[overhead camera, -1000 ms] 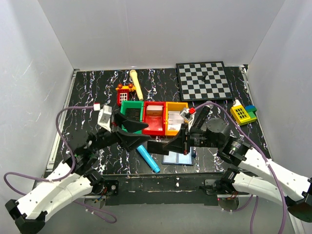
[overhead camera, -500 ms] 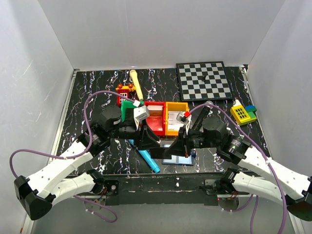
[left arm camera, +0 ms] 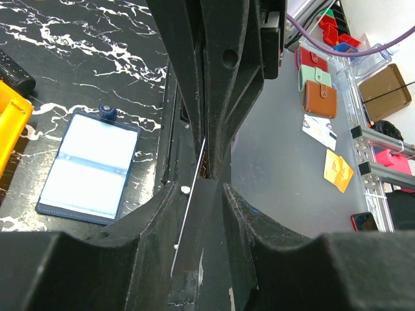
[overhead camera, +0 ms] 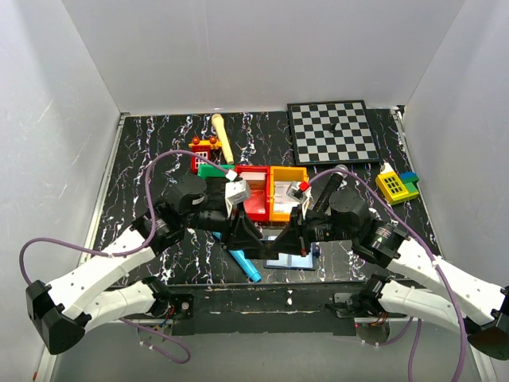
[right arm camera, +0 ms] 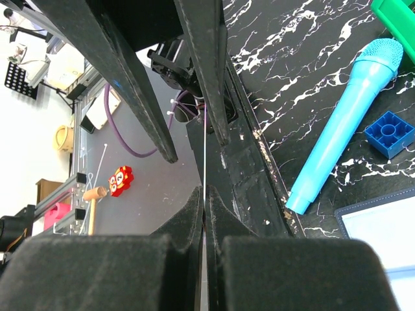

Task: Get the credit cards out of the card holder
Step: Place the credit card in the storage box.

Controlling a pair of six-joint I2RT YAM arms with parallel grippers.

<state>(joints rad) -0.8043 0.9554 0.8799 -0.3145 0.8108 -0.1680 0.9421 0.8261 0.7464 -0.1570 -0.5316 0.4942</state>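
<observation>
The card holder (overhead camera: 290,259) lies open on the table near the front edge, its light blue-grey inside up, and shows again in the left wrist view (left arm camera: 91,165) and at the right wrist view's corner (right arm camera: 386,227). My right gripper (right arm camera: 204,194) is shut on a thin card (right arm camera: 204,155) seen edge-on, held above the table in front of the holder. My left gripper (left arm camera: 200,191) meets it tip to tip. The same card (left arm camera: 193,223) stands between the left fingers, close to one pad, with a gap to the other. In the top view the two grippers (overhead camera: 253,232) (overhead camera: 280,239) face each other.
A cyan toy microphone (overhead camera: 242,263) and a small blue brick (right arm camera: 389,133) lie left of the holder. Green (overhead camera: 208,170), red (overhead camera: 256,205) and yellow (overhead camera: 283,208) bins stand behind the grippers. A chessboard (overhead camera: 332,131), a yellow toy (overhead camera: 395,185) and a red toy house (overhead camera: 205,150) are farther back.
My left arm has swung right to the right gripper and its jaws have narrowed around the card. The right gripper has kept its grip and stayed nearly in place.
</observation>
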